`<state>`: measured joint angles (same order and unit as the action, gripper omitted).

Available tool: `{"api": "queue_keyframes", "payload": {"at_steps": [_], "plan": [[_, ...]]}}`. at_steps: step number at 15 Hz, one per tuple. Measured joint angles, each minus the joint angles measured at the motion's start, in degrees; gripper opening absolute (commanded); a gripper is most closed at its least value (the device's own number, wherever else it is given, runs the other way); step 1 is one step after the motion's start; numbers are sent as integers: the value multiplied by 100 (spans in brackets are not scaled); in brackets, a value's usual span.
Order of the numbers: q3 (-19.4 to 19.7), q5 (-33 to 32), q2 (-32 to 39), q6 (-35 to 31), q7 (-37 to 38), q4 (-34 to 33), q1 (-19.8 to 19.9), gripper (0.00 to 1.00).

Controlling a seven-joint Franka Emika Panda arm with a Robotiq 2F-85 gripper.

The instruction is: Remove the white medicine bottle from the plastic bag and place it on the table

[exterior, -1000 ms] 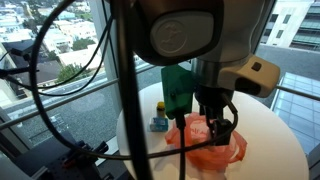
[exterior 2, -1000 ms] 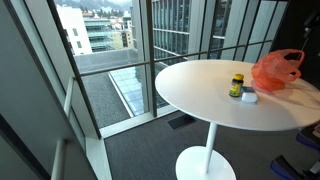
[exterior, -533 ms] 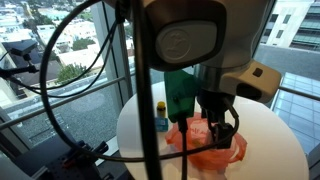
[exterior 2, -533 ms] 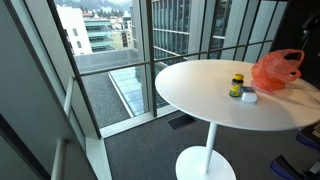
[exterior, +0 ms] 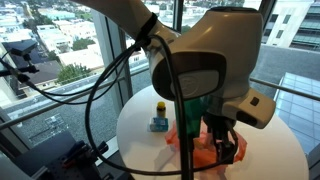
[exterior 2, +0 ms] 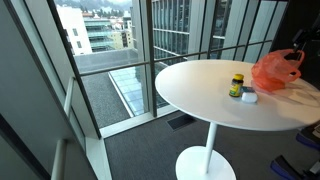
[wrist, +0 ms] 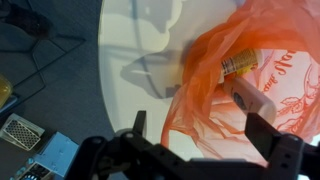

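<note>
The orange plastic bag (wrist: 215, 60) lies on the round white table (wrist: 135, 45). In the wrist view a white medicine bottle (wrist: 258, 103) shows through the plastic, lying on its side, with a second, yellow-labelled bottle (wrist: 238, 65) beside it. My gripper (wrist: 205, 130) is open and empty, with its fingers spread over the bag; the white bottle is close to the right-hand finger. In both exterior views the bag (exterior: 200, 150) (exterior 2: 277, 70) sits near the table's edge, and my gripper (exterior: 225, 147) hangs right over it.
A small yellow-capped bottle (exterior 2: 237, 84) and a small blue and white item (exterior 2: 248, 97) stand on the table (exterior 2: 200, 95) next to the bag. A green part is mounted on the arm beside the gripper. Glass walls and a railing surround the table. Equipment lies on the floor (wrist: 25, 130).
The arm has come down closer over the orange bag. The gripper stays open. The bag and the bottles on the table have not moved.
</note>
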<state>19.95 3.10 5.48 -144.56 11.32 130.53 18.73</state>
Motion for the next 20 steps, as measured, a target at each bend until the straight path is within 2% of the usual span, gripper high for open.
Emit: {"api": "queue_keyframes", "payload": {"at_steps": [9, 14, 20], "plan": [[-187, 303, 1217, -107, 175, -955, -82, 100], [-276, 303, 1645, -107, 423, -1458, -215, 100], [-395, 339, 1978, -107, 469, -1711, -264, 100]]}}
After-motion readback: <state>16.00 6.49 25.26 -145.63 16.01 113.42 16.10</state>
